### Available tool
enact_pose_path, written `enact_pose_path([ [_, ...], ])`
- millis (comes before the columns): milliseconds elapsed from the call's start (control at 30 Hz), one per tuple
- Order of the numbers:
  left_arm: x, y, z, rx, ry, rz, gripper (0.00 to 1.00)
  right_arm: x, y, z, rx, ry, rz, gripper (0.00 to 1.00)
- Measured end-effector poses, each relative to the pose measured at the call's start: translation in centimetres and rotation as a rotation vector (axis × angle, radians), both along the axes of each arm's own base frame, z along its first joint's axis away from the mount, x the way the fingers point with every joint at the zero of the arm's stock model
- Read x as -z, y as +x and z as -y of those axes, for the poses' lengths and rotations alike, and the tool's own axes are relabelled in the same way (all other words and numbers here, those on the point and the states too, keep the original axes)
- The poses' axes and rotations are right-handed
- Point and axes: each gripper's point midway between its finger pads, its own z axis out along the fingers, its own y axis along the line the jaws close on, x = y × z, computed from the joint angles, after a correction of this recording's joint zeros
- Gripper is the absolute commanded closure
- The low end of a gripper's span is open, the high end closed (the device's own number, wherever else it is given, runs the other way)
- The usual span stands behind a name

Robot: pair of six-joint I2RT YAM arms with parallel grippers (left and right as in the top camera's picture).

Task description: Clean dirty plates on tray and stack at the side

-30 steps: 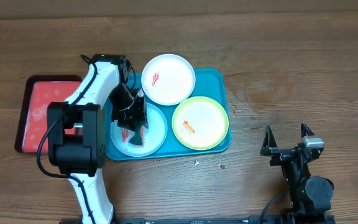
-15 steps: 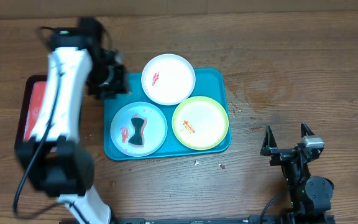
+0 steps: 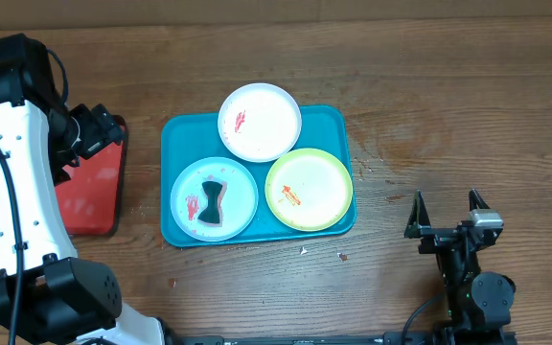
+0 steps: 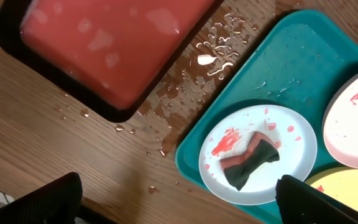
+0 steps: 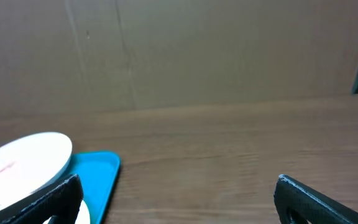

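The teal tray [image 3: 185, 134] holds three plates. The white plate [image 3: 260, 122] at the back has a red smear. The yellow-green plate [image 3: 309, 189] at the right carries an orange smear. The pale blue plate [image 3: 214, 198] at the front left has red smears and a dark sponge [image 3: 212, 203] lying on it. The left wrist view shows that plate [image 4: 291, 134], the sponge [image 4: 250, 163] and the tray [image 4: 291, 56]. My left gripper [image 3: 99, 129] hangs open over the red tray, well left of the plates, holding nothing. My right gripper [image 3: 446, 216] stands open to the tray's right.
A red tray [image 3: 94, 187] with a dark rim lies left of the teal one. Water drops [image 4: 213, 53] wet the wood between the two trays. Small crumbs [image 3: 341, 256] lie in front of the teal tray. A brown wall [image 5: 179, 50] backs the table.
My left arm has lifted off the pale blue plate and swung left over the red tray. Its jaws opened, and the sponge stayed on the plate. The right arm has not moved.
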Motion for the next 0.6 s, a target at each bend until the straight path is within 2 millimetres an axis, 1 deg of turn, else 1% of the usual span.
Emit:
enact_pose_path([
  [33, 0.0, 0.0, 0.0, -0.003, -0.001, 0.001, 0.0, -0.8, 0.0, -0.3, -0.016, 0.017, 0.031, 0.0],
  [67, 0.0, 0.1, 0.0, -0.004, 0.0, 0.004, 0.0, -2.3, -0.2, -1.4, -0.083, 0.064, 0.089, 0.0],
  [100, 0.0, 0.2, 0.0, -0.006, 0.0, 0.008, 0.0, -2.8, -0.3, -2.0, -0.121, 0.088, 0.105, 0.0],
  [133, 0.0, 0.3, -0.1, -0.006, 0.001, 0.012, 0.0, -3.8, -0.7, -3.3, -0.205, 0.141, 0.138, 0.0],
  [167, 0.0, 0.4, 0.0, -0.006, -0.001, 0.015, 0.0, -5.7, -1.7, -5.2, -0.337, 0.212, 0.192, 0.0],
  [200, 0.0, 0.4, 0.0, -0.006, -0.004, 0.016, 0.0, -7.0, -2.7, -6.7, -0.447, 0.266, 0.224, 0.0],
  [233, 0.0, 0.4, 0.1, -0.005, -0.008, 0.018, 0.0, -8.0, -3.3, -7.3, -0.501, 0.299, 0.254, 0.0],
  [267, 0.0, 0.4, 0.2, -0.005, -0.012, 0.017, 0.0, -11.1, -5.3, -8.2, -0.605, 0.346, 0.364, 0.0],
  [300, 0.0, 0.4, 0.3, -0.005, -0.019, 0.019, 0.0, -12.6, -6.5, -8.5, -0.656, 0.36, 0.422, 0.0],
  [333, 0.0, 0.5, 0.3, -0.006, -0.023, 0.02, 0.0, -15.4, -9.1, -8.8, -0.732, 0.363, 0.555, 0.0],
  [400, 0.1, 0.5, 0.5, -0.005, -0.034, 0.021, 0.0, -19.2, -13.0, -8.4, -0.795, 0.368, 0.745, 0.0],
  [433, 0.1, 0.5, 0.5, -0.005, -0.034, 0.023, 0.0, -19.7, -12.8, -8.1, -0.782, 0.4, 0.733, 0.0],
  [467, 0.1, 0.5, 0.6, -0.005, -0.039, 0.023, 0.0, -20.1, -11.8, -7.7, -0.744, 0.435, 0.68, 0.0],
  [500, 0.1, 0.6, 0.7, -0.004, -0.045, 0.026, 0.0, -20.5, -11.4, -7.5, -0.725, 0.451, 0.652, 0.0],
  [567, 0.1, 0.6, 0.9, -0.003, -0.057, 0.027, 0.0, -21.4, -9.7, -7.2, -0.645, 0.465, 0.513, 0.0],
  [600, 0.1, 0.6, 1.0, -0.002, -0.062, 0.029, 0.0, -21.7, -8.8, -7.1, -0.595, 0.462, 0.417, 0.0],
])
